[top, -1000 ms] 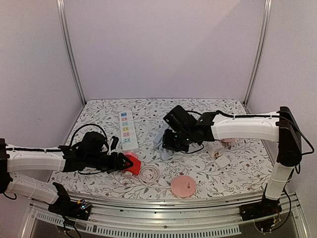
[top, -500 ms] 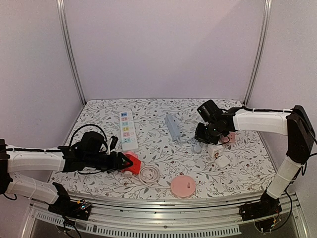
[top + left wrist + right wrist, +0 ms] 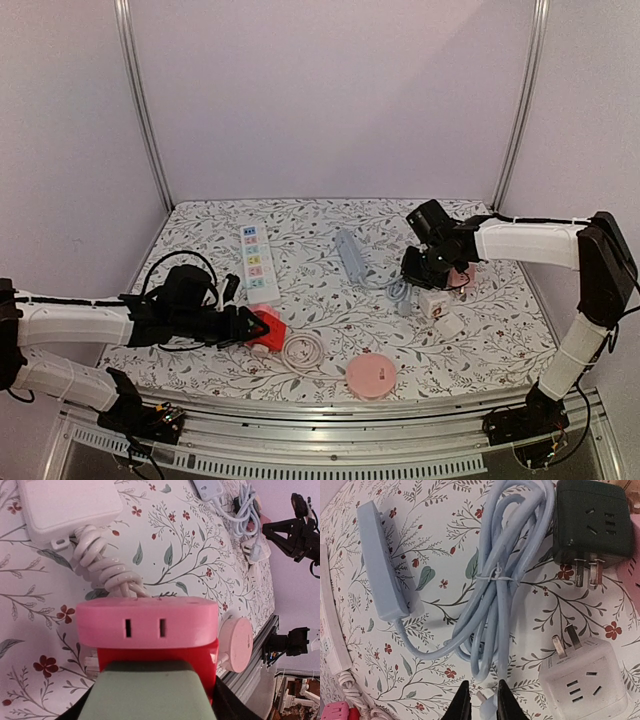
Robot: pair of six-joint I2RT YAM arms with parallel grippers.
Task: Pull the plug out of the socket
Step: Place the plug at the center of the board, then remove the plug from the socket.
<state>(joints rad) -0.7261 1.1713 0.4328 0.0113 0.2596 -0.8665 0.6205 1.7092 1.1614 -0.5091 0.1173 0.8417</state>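
Observation:
My right gripper [image 3: 412,281] is opening over the pale blue plug [image 3: 488,707], whose metal prong shows between the fingers [image 3: 462,704]. The plug's bundled blue cable [image 3: 507,575] leads to the blue power strip [image 3: 380,567], which lies to the left in the top view [image 3: 351,255]. My left gripper [image 3: 243,326] is shut on a red and pink socket cube [image 3: 147,622] at the front left; its pink face shows two empty slots. The cube also shows in the top view [image 3: 266,330].
A white power strip [image 3: 258,262] lies beyond the left gripper, its twisted white cable [image 3: 106,570] beside the cube. A white cable coil [image 3: 300,349] and a pink disc [image 3: 370,375] lie in front. A dark green adapter [image 3: 590,522] and a white cube adapter [image 3: 585,680] lie by the right gripper.
My right arm has swung right, from over the blue power strip to beside the adapters, leaving the strip uncovered. The left arm has not moved.

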